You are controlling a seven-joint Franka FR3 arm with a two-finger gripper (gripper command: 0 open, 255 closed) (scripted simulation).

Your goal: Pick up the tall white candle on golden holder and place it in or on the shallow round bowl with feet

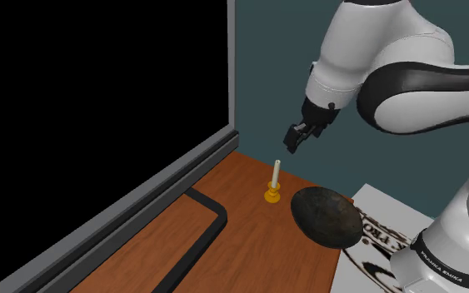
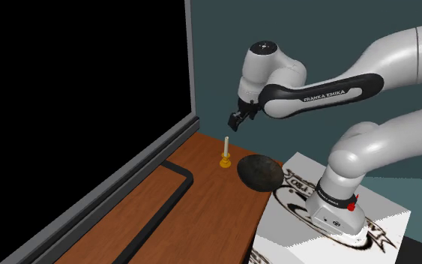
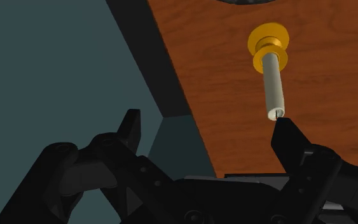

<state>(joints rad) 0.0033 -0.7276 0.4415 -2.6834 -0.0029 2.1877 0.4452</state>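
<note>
A slim white candle (image 1: 276, 174) stands upright in a small golden holder (image 1: 272, 196) on the wooden tabletop (image 1: 182, 250), near its far corner. Beside it, toward the stand, a dark round shallow bowl (image 1: 327, 216) rests near the table's edge. My black gripper (image 1: 296, 138) hangs in the air above the candle, a little past its tip, open with nothing between its fingers. In the wrist view the candle (image 3: 273, 86) and holder (image 3: 269, 39) lie beyond one fingertip (image 3: 287, 137) of the gripper (image 3: 209, 135), and a sliver of the bowl (image 3: 247, 2) shows past the holder.
A grey window frame (image 1: 141, 196) with a black area behind it runs along the table's left side, meeting a teal wall (image 1: 266, 67) at the corner. A black rail (image 1: 209, 218) lies on the wood. The white stand (image 1: 382, 250) adjoins the table.
</note>
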